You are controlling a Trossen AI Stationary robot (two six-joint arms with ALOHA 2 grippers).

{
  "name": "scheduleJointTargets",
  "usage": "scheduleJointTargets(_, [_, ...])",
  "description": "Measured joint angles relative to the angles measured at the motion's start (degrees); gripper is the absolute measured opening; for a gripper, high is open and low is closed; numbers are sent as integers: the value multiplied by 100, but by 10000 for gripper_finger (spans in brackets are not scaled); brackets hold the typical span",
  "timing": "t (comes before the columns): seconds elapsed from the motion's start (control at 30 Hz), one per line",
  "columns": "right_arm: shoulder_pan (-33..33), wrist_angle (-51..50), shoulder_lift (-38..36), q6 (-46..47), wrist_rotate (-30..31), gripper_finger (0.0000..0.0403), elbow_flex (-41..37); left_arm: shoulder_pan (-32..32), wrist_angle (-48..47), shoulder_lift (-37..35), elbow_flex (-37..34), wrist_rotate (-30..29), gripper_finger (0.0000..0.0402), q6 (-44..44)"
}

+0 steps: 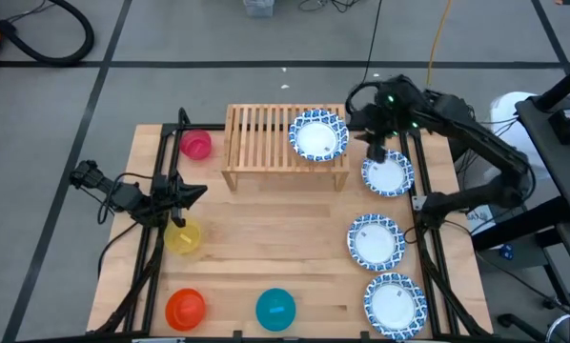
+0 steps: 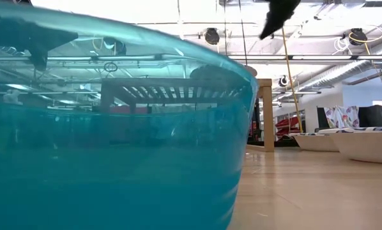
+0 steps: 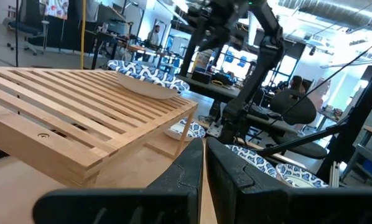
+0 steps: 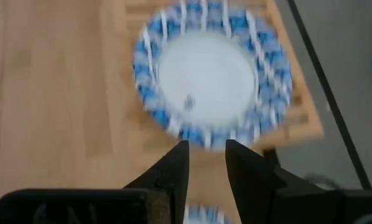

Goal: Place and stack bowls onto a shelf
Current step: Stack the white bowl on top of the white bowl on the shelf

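Note:
One blue-rimmed bowl (image 1: 318,135) (image 4: 211,81) rests by its base on the right end of the light-wood shelf (image 1: 271,143). Three more blue-rimmed bowls (image 1: 388,174) (image 1: 375,240) (image 1: 395,305) sit in a row down the table's right side. My right gripper (image 1: 374,151) (image 4: 206,158) hangs open in the air just right of the shelf, between the shelf's bowl and the nearest table bowl, with nothing between its fingers. My left gripper (image 1: 194,193) (image 3: 203,168) is shut and empty at the table's left, pointing level toward the shelf.
Small plain bowls stand on the table: pink (image 1: 195,144) left of the shelf, yellow (image 1: 183,235) below my left gripper, orange-red (image 1: 185,308) and teal (image 1: 275,309) near the front edge. The teal bowl (image 2: 114,128) fills most of the low view. The shelf's left part is bare slats.

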Motion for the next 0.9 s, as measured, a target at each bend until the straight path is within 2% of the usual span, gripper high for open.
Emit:
scheduleJointTargets(0.13, [151, -860, -234, 1051, 617, 100, 0, -2, -1, 0, 2, 0, 24, 0])
scheduleJointTargets(0.4, [292, -2397, -221, 2424, 593, 94, 0, 0, 0, 0, 1, 0, 24, -2])
scheduleJointTargets(0.73, [280, -2453, -41, 3727, 575, 94, -481, 0, 11, 0, 2, 2, 24, -85])
scheduleJointTargets(0.9, [276, -2433, -33, 3732, 578, 96, -1199, -1, 18, 0, 2, 14, 24, -84])
